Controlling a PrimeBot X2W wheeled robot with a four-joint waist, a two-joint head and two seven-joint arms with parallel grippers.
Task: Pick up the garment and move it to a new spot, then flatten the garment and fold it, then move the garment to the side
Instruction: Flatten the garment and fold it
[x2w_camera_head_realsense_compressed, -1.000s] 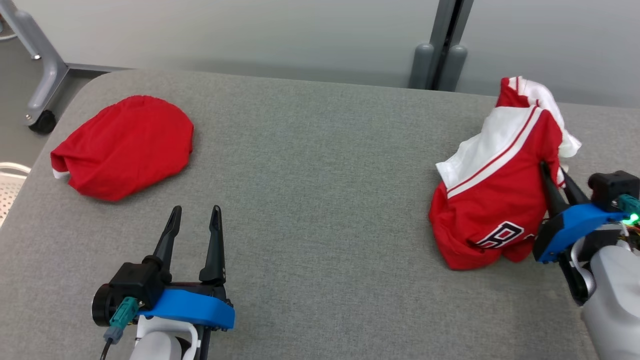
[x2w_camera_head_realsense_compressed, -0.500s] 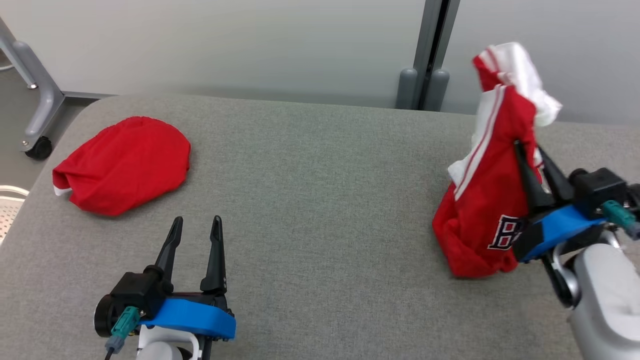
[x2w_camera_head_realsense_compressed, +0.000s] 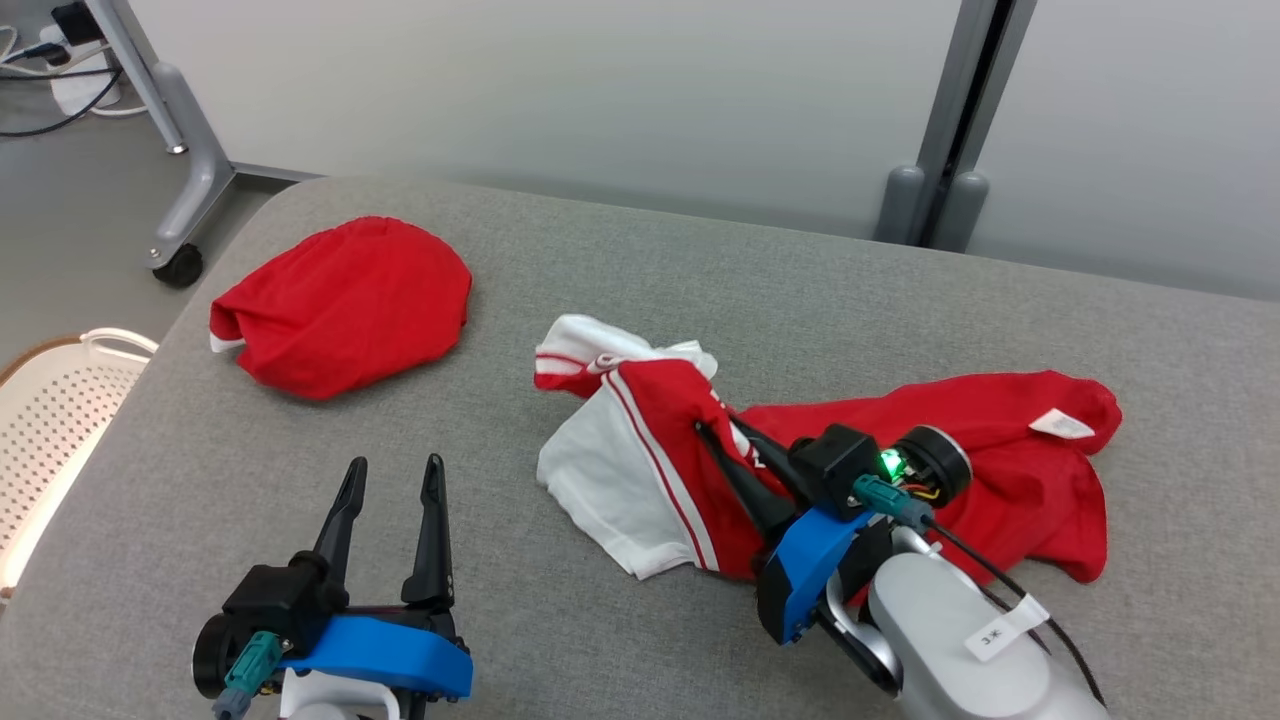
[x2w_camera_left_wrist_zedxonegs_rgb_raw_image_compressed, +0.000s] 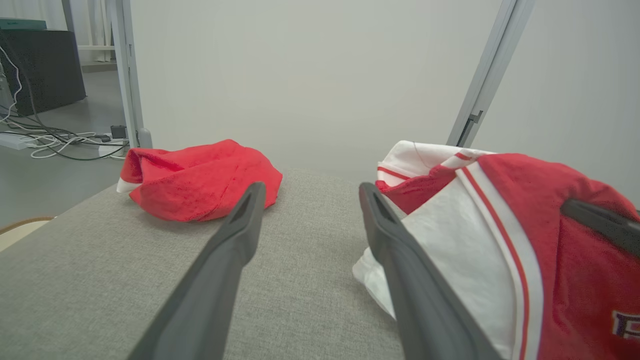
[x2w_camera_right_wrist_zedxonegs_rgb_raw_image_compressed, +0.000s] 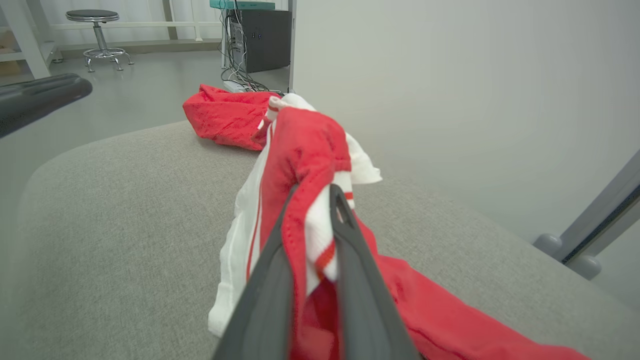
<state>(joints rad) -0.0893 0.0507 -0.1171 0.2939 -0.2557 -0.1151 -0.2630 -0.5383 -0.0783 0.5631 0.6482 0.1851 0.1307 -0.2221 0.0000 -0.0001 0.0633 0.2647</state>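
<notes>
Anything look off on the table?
Nothing spilled or damaged. The jersey lies crumpled and twisted across the table, its label showing on the outside, so part may be inside out. The right gripper is clamped on a bunched fold. A second red garment sits heaped far left.

Crumpled red garment (x2w_camera_head_realsense_compressed: 1000, 455) with white striped panel lies stretched sideways

Bright even indoor light, soft shadows, wrist views blurred near lens

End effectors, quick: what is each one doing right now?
Left end effector: open, holding nothing.
Right end effector: closed on the red and white shirt.
</notes>
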